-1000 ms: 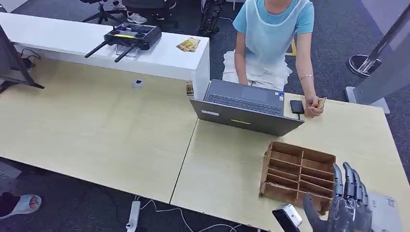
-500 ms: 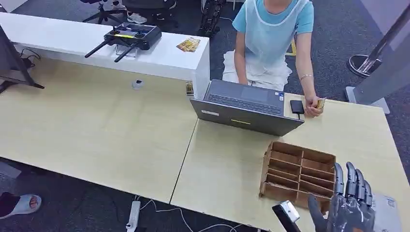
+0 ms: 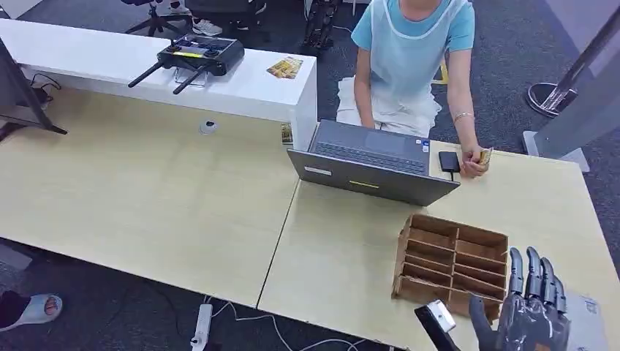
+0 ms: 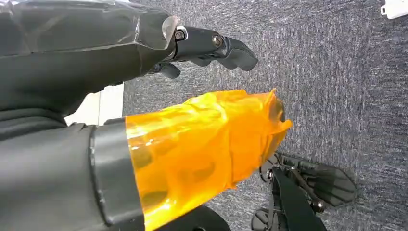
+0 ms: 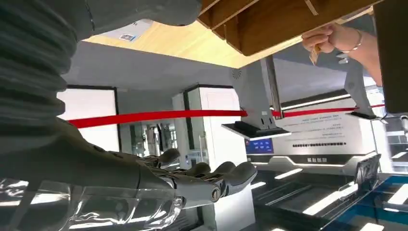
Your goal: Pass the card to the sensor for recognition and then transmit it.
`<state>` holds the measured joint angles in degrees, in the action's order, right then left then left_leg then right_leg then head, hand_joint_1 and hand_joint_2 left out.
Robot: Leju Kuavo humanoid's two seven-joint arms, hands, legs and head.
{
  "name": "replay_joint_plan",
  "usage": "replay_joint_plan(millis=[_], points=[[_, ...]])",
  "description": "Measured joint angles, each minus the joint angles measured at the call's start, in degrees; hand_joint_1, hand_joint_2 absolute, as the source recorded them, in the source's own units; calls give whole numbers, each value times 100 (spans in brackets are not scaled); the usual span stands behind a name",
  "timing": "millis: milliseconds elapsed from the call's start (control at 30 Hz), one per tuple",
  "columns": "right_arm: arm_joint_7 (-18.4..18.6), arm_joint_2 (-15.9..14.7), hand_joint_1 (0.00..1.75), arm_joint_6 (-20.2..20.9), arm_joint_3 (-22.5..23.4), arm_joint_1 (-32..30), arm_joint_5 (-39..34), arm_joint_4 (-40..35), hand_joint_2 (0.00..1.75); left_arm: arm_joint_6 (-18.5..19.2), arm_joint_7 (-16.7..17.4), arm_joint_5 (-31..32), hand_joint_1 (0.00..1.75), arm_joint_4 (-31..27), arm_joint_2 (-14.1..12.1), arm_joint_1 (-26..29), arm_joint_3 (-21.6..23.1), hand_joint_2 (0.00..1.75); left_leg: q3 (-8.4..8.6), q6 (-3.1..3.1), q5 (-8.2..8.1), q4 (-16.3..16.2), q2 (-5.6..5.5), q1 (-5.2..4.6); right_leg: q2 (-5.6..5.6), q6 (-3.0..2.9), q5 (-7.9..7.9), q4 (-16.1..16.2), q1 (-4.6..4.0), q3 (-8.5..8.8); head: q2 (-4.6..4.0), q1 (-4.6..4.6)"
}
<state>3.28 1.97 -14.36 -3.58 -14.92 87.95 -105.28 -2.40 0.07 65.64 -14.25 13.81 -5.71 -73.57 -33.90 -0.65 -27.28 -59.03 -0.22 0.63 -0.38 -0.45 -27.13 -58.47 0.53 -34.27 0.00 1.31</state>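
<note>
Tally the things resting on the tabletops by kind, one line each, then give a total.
Grey open laptop: 1
Brown wooden slotted card rack: 1
Black drone-style remote controller with antennas: 1
Small black card reader by the laptop: 1
Small round white puck: 1
Yellow printed packet on the white counter: 1
Small printed card by the laptop: 1
White printed sheet by the right hand: 1
Dark monitor on a stand: 1
Total: 9

table: pale wood-grain laminate, smooth, matt | organizer: brown unfinished wood, matt | laptop: grey metal-look shell, matt | counter: white, smooth, slight sheen | floor: grey carpet, rough | right hand: dark plastic, glossy | left hand: thumb wrapped in shiny orange film
</note>
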Motion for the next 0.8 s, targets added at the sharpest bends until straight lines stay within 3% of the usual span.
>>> replay_joint_plan(millis=[433,800], points=[[269,-92,31,96,-136,41,0,133,175,-9,-7,-44,0,0,0,-2,0,0,0,0,0,0,0,0,0,0,0,0,0,0,0,0],[265,-101,35,122,-134,38,0,212,175,-20,-7,-37,0,0,0,-1,0,0,1,0,0,0,0,0,0,0,0,0,0,-1,-2,0]])
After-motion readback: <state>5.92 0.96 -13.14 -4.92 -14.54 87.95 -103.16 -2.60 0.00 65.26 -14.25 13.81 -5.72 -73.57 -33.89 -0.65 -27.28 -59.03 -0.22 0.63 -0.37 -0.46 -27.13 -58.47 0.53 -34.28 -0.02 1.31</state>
